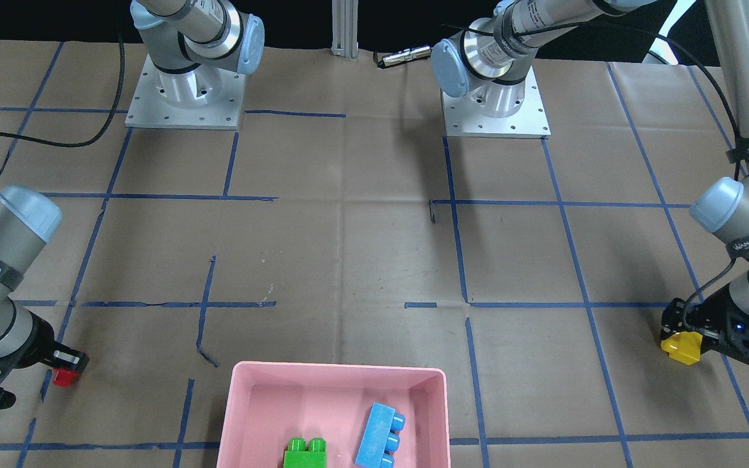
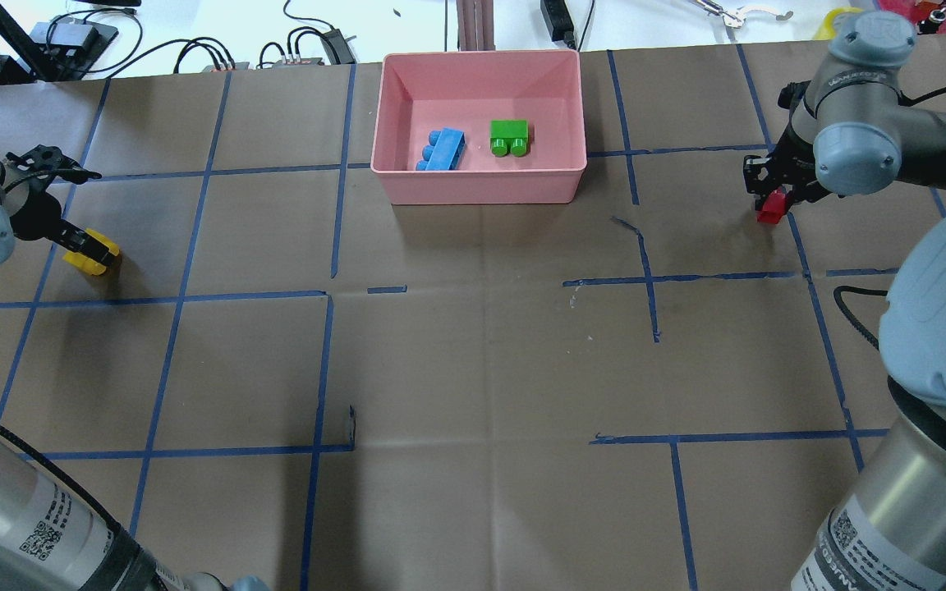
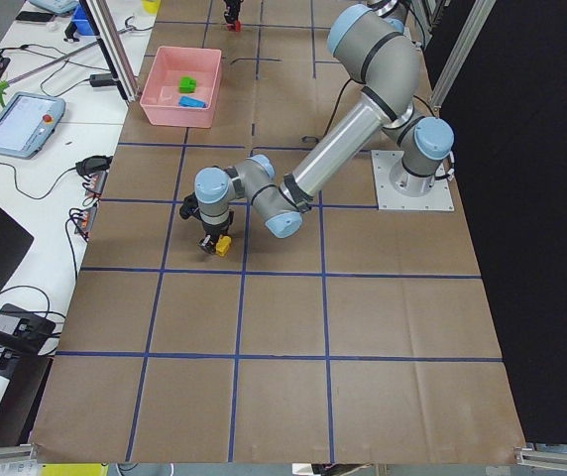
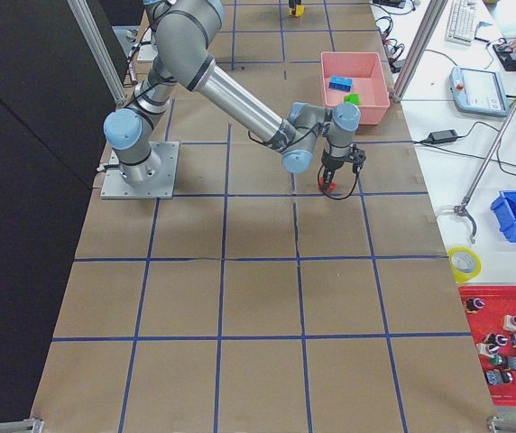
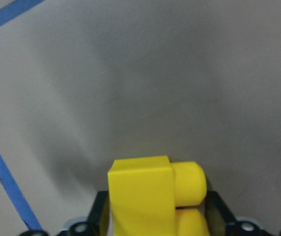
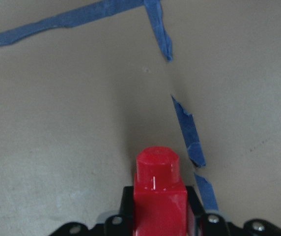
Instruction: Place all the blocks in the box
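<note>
Your black two-finger left gripper (image 2: pixel 89 249), at nine o'clock, clamps a yellow plastic brick (image 5: pixel 143 191); your right gripper (image 2: pixel 771 208), at two o'clock, pinches a red plastic brick (image 6: pixel 159 196).

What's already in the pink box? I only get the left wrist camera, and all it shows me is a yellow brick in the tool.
Observer: Two bricks lie inside the pink box, the light-blue brick and the green brick, apart from each other.
Operator: And the other arm?
Observer: The right tool is shut on the red brick, off to the box's right.
Operator: Where am I relative to the box?
Observer: Your left tool holds the yellow brick near the left edge of the table, well clear of the box.
</note>
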